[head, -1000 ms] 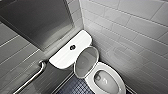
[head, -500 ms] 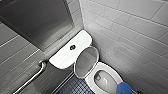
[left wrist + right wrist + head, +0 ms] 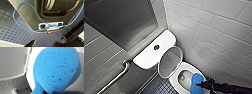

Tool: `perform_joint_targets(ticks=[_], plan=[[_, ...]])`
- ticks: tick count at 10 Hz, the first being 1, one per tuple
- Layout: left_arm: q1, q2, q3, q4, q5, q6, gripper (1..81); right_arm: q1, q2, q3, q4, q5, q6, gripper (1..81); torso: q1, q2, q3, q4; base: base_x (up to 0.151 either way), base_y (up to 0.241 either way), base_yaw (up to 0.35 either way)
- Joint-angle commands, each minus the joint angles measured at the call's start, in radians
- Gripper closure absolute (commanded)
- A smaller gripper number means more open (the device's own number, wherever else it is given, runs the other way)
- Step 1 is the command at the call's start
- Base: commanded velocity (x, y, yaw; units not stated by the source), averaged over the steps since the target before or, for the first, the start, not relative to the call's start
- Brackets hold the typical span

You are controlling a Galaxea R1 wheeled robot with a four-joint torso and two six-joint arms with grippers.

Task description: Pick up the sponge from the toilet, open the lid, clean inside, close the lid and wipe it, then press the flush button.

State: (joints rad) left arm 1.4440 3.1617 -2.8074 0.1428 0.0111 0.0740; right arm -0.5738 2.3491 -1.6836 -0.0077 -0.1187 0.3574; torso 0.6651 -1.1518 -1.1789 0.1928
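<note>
- The sponge [image 3: 197,81] – bright blue, pitted with small pores – is over the near right side of the bowl of the toilet [image 3: 175,79], overlapping the seat rim on that side.
- The right gripper [image 3: 203,85] reaches in from the lower right of the head view on a dark arm. Its fingers are clamped on the sponge's near end.
- In the right wrist view the sponge's broad face lies against white ceramic.
- The lid [image 3: 170,61] is raised, leaning back against the tank, its grey inner face turned toward the bowl.
- The tank top [image 3: 144,58] is flat and white, with a round dark flush button [image 3: 156,46] at its middle.
- Surroundings: pale tiled wall [image 3: 214,32] beside the toilet, a steel panel [image 3: 121,22] above the tank, a grab bar [image 3: 116,77] below it, and a floor [image 3: 159,88] of small dark blue tiles.
- The left wrist view looks down on that floor and a looping blue cable [image 3: 25,12] – that arm's gripper is open and empty.
</note>
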Motion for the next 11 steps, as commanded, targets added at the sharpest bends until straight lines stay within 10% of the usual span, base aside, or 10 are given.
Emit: perform_joint_targets(ticks=[1, 11], plan=[[0.043, -0.001, -0.001, 0.004, 0.096, 0.001, 1.0, 0.225, 0.159, -0.224, -0.051, -0.279, 0.003, 81.1, 0.0, 0.0, 0.0, 0.0, 0.0, 0.0, 0.0], [0.039, -0.003, -0.001, 0.004, 0.078, 0.001, 1.0, 0.418, 0.555, -0.686, -0.153, -0.45, 0.005, 81.1, 0.0, 0.0, 0.0, 0.0, 0.0, 0.0, 0.0]])
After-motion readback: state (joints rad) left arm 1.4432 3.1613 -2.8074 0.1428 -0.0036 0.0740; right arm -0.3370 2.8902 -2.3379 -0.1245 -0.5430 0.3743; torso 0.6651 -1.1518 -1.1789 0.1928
